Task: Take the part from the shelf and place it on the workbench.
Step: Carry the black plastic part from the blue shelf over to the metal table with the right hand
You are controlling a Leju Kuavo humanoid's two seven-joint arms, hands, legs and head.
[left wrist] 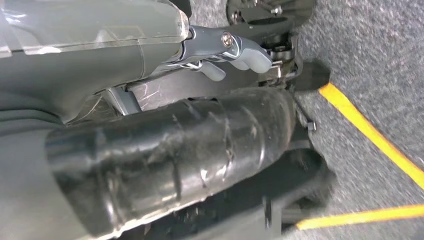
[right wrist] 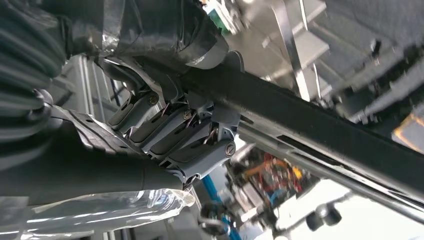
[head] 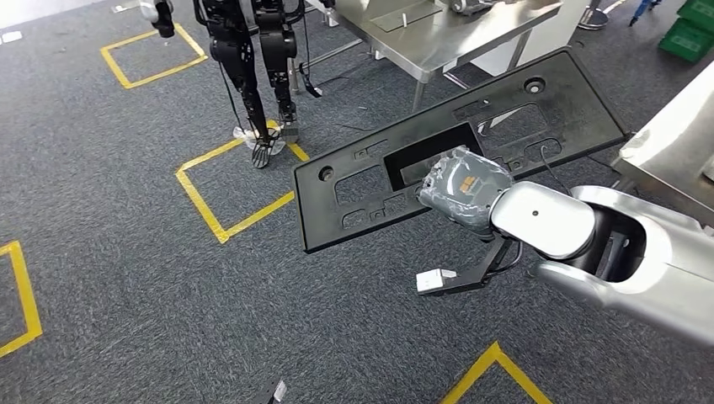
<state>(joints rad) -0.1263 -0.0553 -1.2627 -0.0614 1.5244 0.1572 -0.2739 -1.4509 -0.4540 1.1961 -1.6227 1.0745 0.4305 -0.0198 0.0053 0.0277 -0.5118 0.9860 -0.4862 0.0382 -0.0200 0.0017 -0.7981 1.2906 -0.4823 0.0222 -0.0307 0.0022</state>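
Note:
The part (head: 539, 118) is a long flat black plastic panel with several cutouts, carried tilted above the carpet in the head view. My right hand (head: 461, 189) grips it near the middle of its near long edge. In the right wrist view the grey fingers (right wrist: 180, 135) curl over the panel's edge (right wrist: 310, 125), with the thumb (right wrist: 200, 47) on the other face. The steel workbench (head: 438, 38) stands ahead, beyond the panel. My left hand (left wrist: 200, 115) hangs beside my body over the carpet, holding nothing, its fingers (left wrist: 240, 50) loosely extended.
Another robot's black legs (head: 253, 67) stand at the upper left, on yellow floor tape (head: 210, 210). More taped squares mark the grey carpet. A pale metal surface (head: 674, 139) juts in at the right edge. Green crates (head: 690, 29) sit at the far right.

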